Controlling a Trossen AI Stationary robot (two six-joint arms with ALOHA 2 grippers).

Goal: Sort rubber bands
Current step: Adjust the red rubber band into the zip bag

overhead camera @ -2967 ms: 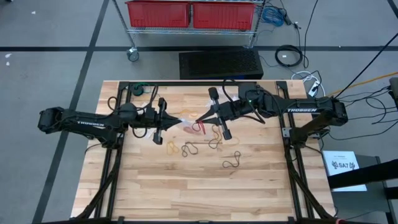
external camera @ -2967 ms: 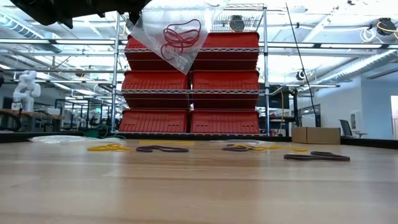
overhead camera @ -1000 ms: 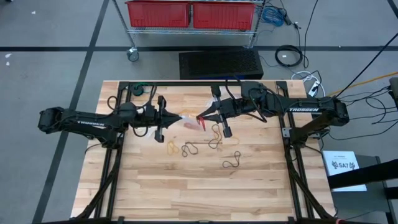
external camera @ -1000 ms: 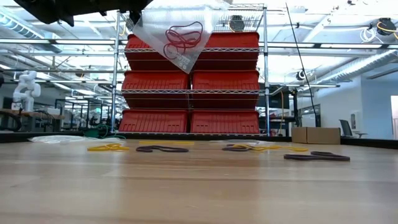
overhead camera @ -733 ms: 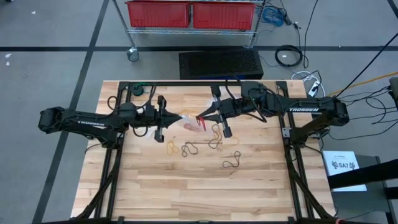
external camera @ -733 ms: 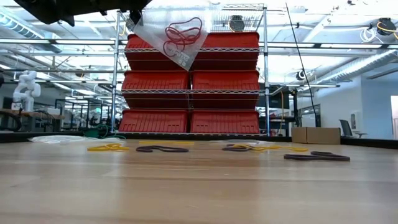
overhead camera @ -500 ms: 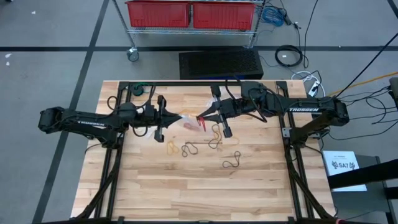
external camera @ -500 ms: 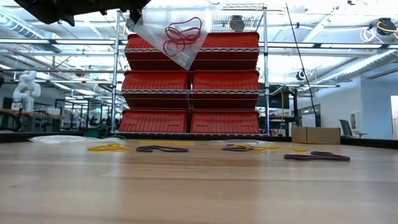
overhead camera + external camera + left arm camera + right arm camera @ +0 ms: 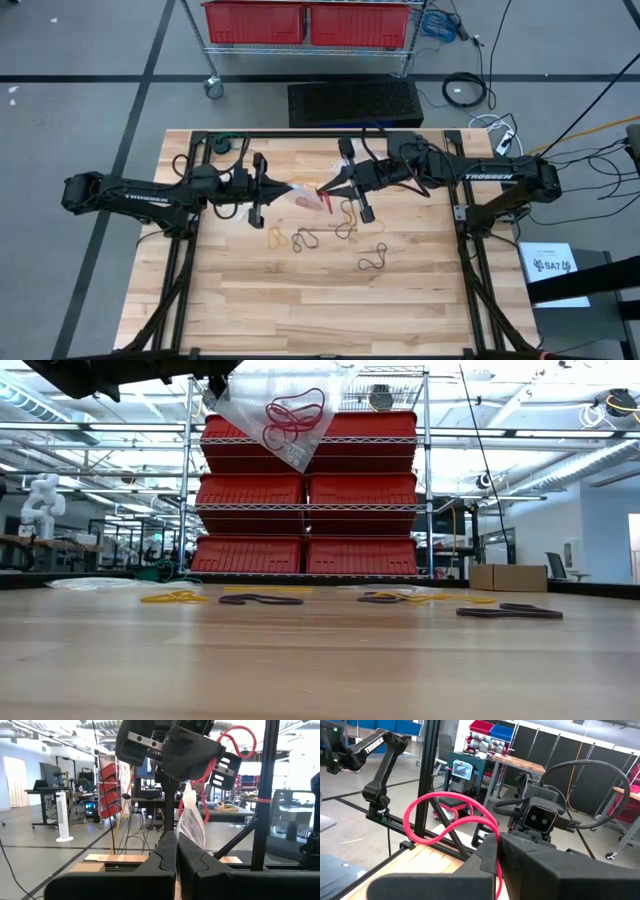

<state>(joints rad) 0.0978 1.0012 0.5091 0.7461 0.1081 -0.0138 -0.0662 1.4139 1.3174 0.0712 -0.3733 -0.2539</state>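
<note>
A clear plastic bag [image 9: 285, 415] with red rubber bands [image 9: 296, 410] inside hangs high above the table's middle, and my left gripper [image 9: 290, 187] is shut on it. My right gripper [image 9: 322, 186] faces it closely from the right, shut on one red rubber band [image 9: 445, 815]. In the left wrist view that band [image 9: 235, 737] loops around my right gripper just above the bag [image 9: 192, 820]. Yellowish bands [image 9: 277, 237] and black bands [image 9: 305, 240] lie loose and flat on the wood below, toward the near side. My left gripper pinches an edge of the clear bag [image 9: 186, 831] between its two fingers, coming nearly level from the table's left. The bag is lifted clear and hangs tilted, one corner [image 9: 291, 466] lowest. My right gripper pinches the red band [image 9: 496, 845] between its fingers, level from the right. The band's loop [image 9: 427, 810] stands out past the fingertips in the air; whether it touches the bag I cannot tell.
More yellowish bands [image 9: 347, 215] and a black band [image 9: 372, 258] lie right of the middle. A black frame [image 9: 300, 135] runs along the table's far edge. Another clear bag [image 9: 95, 583] lies at the far left. Bare wood fills the near half.
</note>
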